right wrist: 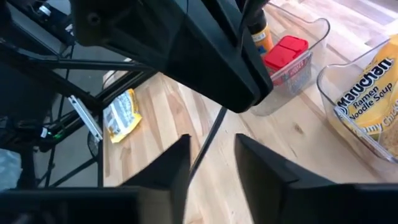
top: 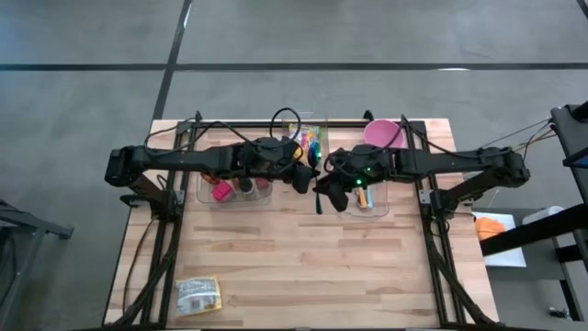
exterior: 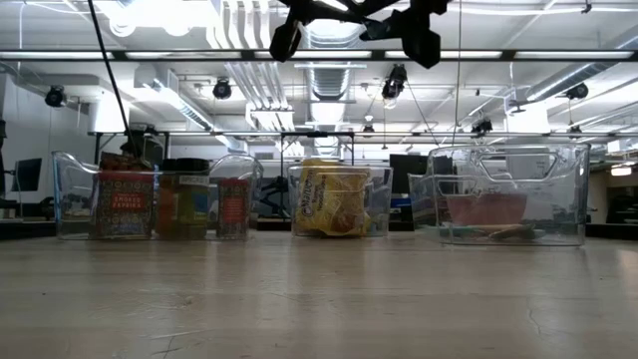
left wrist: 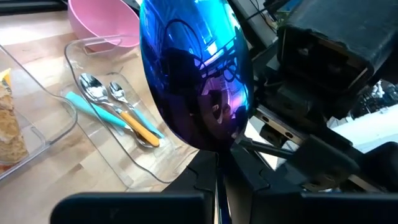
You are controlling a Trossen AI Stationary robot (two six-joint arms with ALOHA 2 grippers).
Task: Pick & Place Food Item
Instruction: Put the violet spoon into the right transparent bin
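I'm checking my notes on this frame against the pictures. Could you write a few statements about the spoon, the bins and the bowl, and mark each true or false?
1. The left gripper holds an iridescent blue spoon. True.
2. The pink bowl sits at the table's front edge. False: it sits at the back edge, near the right arm.
3. A clear tray holds several spoons. True.
4. The ramen noodle packet lies loose on the table. False: it is inside a clear bin.
5. A red-lidded jar stands in a clear bin. True.
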